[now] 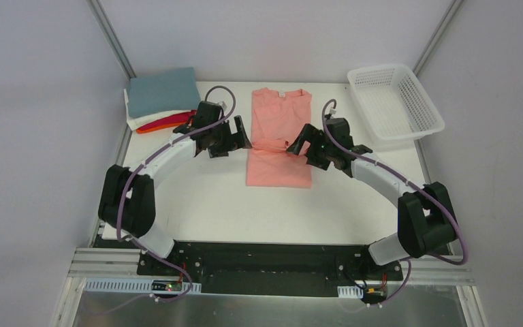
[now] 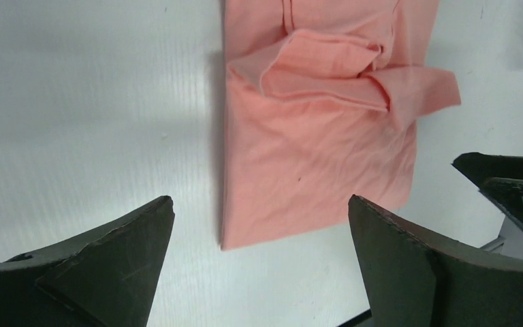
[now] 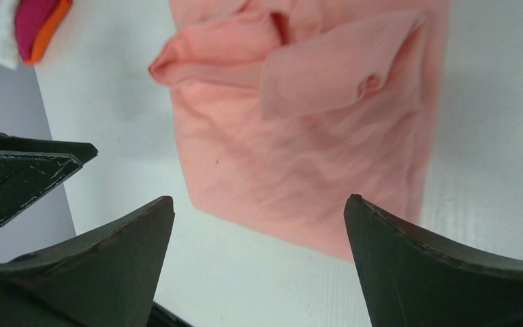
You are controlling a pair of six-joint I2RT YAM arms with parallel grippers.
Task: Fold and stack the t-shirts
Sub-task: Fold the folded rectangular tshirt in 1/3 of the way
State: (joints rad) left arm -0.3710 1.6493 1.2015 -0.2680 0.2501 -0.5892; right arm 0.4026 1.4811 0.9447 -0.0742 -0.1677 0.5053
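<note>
Salmon-pink shirt [image 1: 279,160] runs lengthwise between left gripper [image 1: 244,136] and right gripper [image 1: 298,142], both spread empty, collar pointing past them.

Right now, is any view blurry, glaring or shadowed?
Top external: sharp and evenly lit. Left wrist: salmon-pink shirt crisp, a shadow along its left edge, left gripper dark in the foreground. Right wrist: the shirt looks softer, slightly blurred, behind the dark right gripper.

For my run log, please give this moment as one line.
left gripper: open, empty | right gripper: open, empty | salmon-pink t-shirt: flat, sleeves folded inward | folded t-shirt stack: far-left corner
</note>
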